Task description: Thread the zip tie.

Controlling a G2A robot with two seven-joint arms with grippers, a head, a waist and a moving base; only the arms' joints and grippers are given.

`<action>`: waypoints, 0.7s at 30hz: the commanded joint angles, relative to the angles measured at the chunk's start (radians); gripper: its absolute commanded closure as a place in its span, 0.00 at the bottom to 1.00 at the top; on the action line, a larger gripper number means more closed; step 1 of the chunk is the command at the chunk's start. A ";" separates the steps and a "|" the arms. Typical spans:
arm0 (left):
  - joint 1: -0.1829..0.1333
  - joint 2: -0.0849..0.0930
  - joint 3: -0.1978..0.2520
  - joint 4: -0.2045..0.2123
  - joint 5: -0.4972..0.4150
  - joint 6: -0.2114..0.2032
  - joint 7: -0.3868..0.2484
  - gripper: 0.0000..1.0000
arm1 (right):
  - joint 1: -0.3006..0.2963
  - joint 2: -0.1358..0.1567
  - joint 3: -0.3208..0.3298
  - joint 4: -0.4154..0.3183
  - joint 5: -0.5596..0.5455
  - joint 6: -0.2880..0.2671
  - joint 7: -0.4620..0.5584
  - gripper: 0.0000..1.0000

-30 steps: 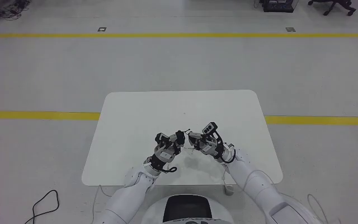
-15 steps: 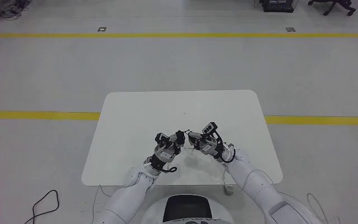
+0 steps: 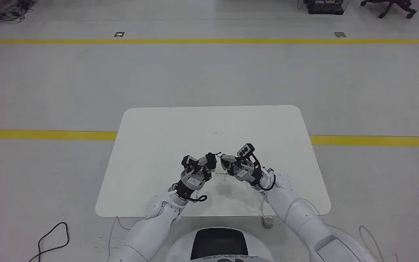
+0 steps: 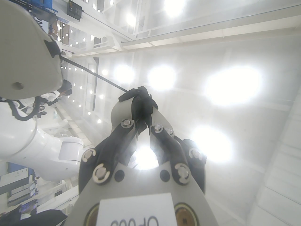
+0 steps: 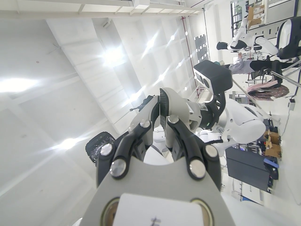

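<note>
Both grippers hang close together, pointing upward, over the near middle of the white table (image 3: 262, 124). The black zip tie (image 4: 94, 72) stretches as a thin strap between them. My left gripper (image 4: 142, 102) is shut on one bunched end of the tie. My right gripper (image 5: 160, 105) is shut too, and in the left wrist view its grey finger (image 4: 30, 48) pinches the strap's other end. From above, the left gripper (image 3: 210, 160) and right gripper (image 3: 225, 160) sit almost tip to tip, with the tie too thin to follow there.
The table's top is bare white around the arms. Its edges lie well away from the grippers on every side. Grey floor with yellow lines (image 3: 196, 41) surrounds the table.
</note>
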 commanded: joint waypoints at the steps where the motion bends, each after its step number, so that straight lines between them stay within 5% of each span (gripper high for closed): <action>1: 0.000 0.000 0.000 0.000 0.000 0.000 0.000 1.00 | -0.001 0.000 0.001 0.000 -0.001 0.000 0.000 1.00; 21: 0.000 0.000 0.000 0.000 0.000 0.000 0.000 1.00 | -0.005 -0.002 0.007 0.005 -0.008 0.000 0.000 1.00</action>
